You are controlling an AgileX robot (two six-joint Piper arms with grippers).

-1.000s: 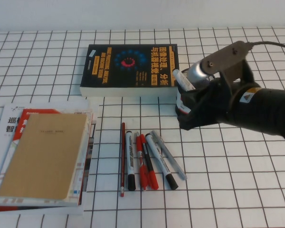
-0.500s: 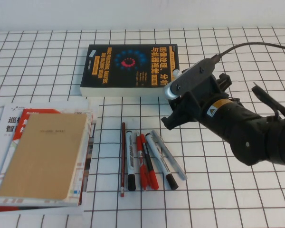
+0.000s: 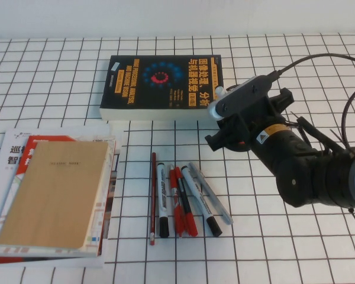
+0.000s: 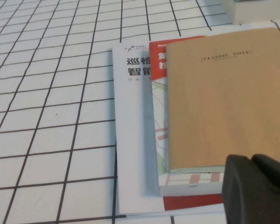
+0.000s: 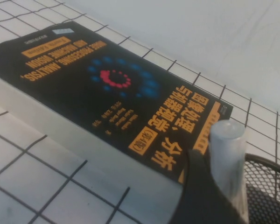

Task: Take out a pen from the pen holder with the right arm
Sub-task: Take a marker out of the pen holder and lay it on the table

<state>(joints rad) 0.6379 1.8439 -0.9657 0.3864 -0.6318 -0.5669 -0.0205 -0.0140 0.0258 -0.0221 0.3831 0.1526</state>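
In the right wrist view a pale grey pen point(image 5: 226, 154) stands upright in the black mesh pen holder point(image 5: 263, 186). It leans on one finger point(image 5: 196, 186) of my right gripper point(image 5: 242, 179). The other finger is far off at the picture's edge, so the gripper is open around the pen. In the high view my right gripper point(image 3: 225, 127) hangs just right of the black book, the pen's white top point(image 3: 220, 92) pokes out beside it, and the arm hides the holder. My left gripper point(image 4: 254, 163) is shut, out of the high view, on the near side of the booklets.
A black book point(image 3: 161, 86) lies at the back. Several pens and markers point(image 3: 183, 198) lie side by side in the middle. A stack of booklets under the brown notebook point(image 3: 56, 192) fills the front left. The right arm's cable point(image 3: 319, 59) loops over the right side.
My right gripper was shut on the pen and held it tilted. It has since turned and opened, and the pen now stands in the holder between the fingers.
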